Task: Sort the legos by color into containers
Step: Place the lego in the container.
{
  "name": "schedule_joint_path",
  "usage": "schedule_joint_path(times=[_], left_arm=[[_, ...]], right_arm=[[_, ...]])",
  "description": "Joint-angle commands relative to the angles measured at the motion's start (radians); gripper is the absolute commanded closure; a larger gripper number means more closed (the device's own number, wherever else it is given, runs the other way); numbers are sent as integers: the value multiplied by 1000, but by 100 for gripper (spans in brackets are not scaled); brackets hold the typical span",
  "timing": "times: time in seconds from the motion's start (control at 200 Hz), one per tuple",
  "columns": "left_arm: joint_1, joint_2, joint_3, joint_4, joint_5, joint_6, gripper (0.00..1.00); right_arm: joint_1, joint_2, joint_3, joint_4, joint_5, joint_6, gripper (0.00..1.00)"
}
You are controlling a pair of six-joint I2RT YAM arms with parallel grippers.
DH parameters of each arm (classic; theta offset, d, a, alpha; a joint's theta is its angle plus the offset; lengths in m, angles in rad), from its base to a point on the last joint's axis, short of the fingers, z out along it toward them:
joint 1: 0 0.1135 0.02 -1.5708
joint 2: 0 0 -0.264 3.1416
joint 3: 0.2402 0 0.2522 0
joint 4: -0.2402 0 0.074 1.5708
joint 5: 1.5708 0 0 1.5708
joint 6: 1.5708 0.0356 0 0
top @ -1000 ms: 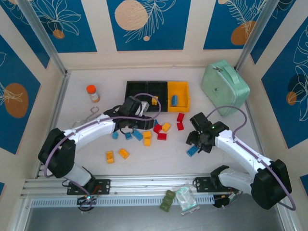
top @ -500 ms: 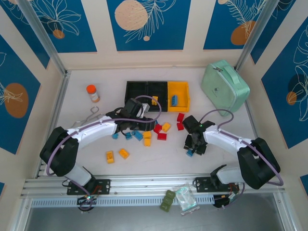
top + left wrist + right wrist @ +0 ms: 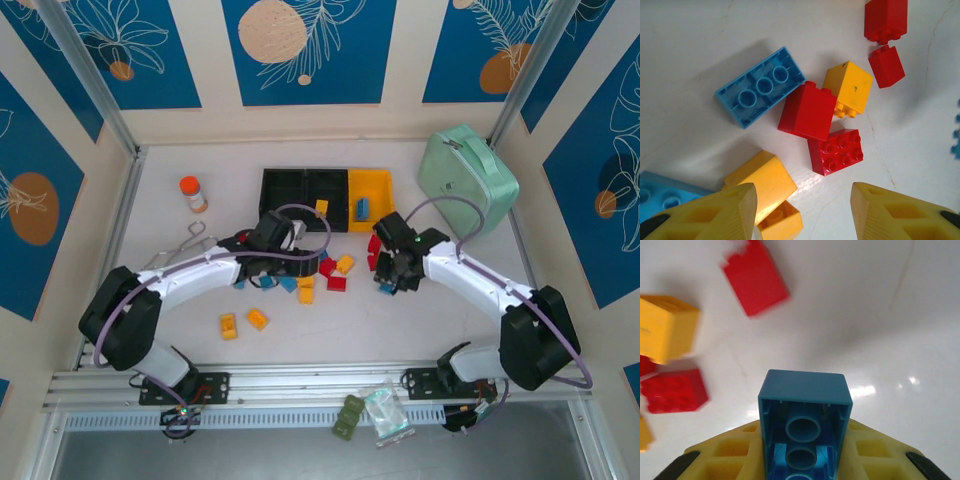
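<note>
Right claw (image 3: 803,462) grips blue lego (image 3: 803,405); left claw (image 3: 803,210) half open over red lego (image 3: 835,151).

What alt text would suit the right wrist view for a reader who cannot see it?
The right gripper holds a blue lego between its yellow fingers, hollow underside toward the camera. On the white table beyond lie a red lego at the top, a yellow-orange lego and a second red lego at the left, all blurred.
</note>
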Motion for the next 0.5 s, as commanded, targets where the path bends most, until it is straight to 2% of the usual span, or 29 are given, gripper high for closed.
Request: schedule_joint_path(times=[0.0, 0.275, 0.495], left_arm=[[-9, -45, -35, 20, -16, -45, 48], [-9, -124, -93, 5, -50, -72, 48], [-9, -166, -120, -5, -70, -88, 48]], right_arm=[[-39, 66, 128, -13, 28, -108, 75], [-142, 354, 484, -24, 43, -269, 74], [-192, 592, 726, -65, 47, -338, 73]])
